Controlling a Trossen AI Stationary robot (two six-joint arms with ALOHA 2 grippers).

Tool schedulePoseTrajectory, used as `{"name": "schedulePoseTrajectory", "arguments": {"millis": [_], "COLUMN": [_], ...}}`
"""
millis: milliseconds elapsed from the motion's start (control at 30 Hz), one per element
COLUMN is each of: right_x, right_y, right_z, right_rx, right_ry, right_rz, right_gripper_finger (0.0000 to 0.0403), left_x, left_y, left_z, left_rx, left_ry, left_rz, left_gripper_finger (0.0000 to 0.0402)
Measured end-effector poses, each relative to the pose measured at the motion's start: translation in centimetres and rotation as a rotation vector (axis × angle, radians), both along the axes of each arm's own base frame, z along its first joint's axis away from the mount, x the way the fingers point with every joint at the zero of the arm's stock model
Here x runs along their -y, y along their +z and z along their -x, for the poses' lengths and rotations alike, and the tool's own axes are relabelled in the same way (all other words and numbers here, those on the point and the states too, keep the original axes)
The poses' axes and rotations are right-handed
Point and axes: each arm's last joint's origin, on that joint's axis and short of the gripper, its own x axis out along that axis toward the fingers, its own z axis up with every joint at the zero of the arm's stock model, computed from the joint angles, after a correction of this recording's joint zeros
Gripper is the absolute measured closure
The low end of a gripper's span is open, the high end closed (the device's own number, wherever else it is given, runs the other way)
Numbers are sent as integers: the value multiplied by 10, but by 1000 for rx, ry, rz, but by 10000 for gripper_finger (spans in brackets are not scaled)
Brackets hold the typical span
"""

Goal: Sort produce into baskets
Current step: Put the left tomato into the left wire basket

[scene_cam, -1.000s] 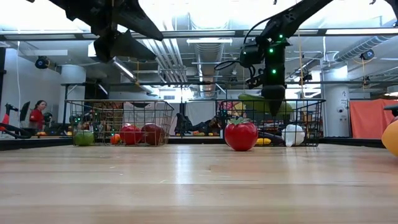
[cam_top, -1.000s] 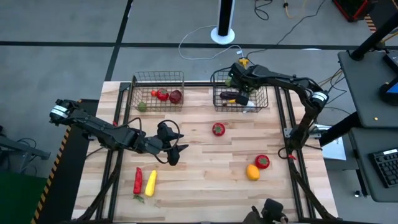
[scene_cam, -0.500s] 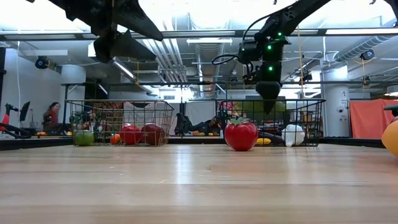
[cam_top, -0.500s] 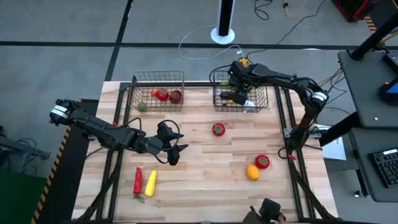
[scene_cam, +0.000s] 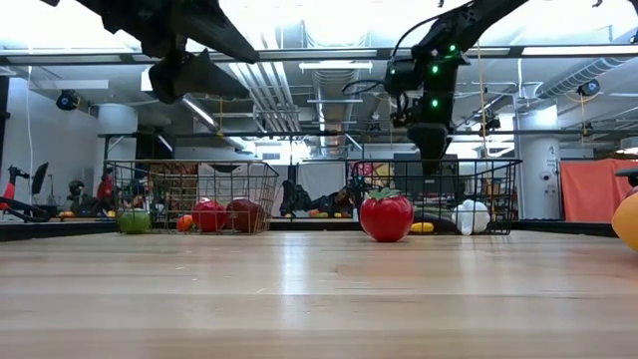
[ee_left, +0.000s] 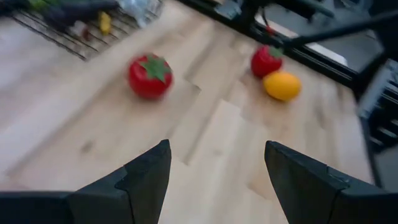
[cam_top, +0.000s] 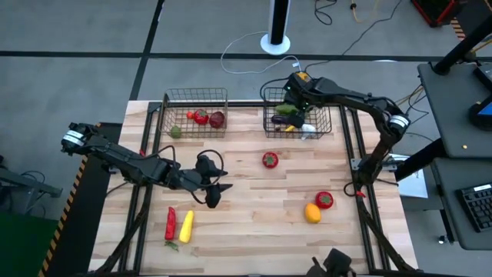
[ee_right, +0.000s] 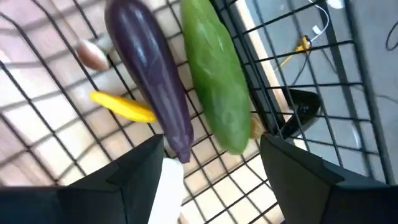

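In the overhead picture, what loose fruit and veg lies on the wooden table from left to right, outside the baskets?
Red pepper → yellow one → tomato → orange → second red tomato.

**Setting: robotics laboratory, open-plan industrial hall**

- Wooden table (cam_top: 254, 208) on a dark metal frame, standing on grey floor marked with black tape lines.
- Loose cables (cam_top: 254, 48) and a white post base (cam_top: 275, 42) on the floor beyond the table.
- Desk with a keyboard (cam_top: 477, 206) at the right.
- Exposed ceiling ducts (scene_cam: 339, 95), pillars and strip lights.
- Person (scene_cam: 106, 186) far left among other workstations.
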Motion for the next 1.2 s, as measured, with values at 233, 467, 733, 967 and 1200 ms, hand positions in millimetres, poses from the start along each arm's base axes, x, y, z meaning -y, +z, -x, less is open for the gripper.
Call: {"name": "schedulePoseTrajectory", "arguments": {"millis": [233, 467, 733, 967, 1200], "right_x": [-26, -75, -136, -182, -205], "right_y": [35, 75, 90, 78, 53], "right_z": [1, -8, -11, -13, -15], "right_rx": [229, 436, 547, 555, 491], "right_ry": [1, 102, 233, 260, 322], "right_rz": [-52, 9, -28, -139, -161], "right_gripper_finger": [157, 163, 163, 165, 163], "left_x": [3, 7, 14, 13, 12], "left_y": [-8, -14, -15, -23, -29], "left_z": [6, 11, 13, 9, 5], "left_rx": [-97, -179, -184, -183, -197], "left_ry": [-33, -13, -21, 47, 28], "left_rz": [139, 322, 329, 233, 74], "left_gripper_finger": [158, 158, 158, 158, 158]}}
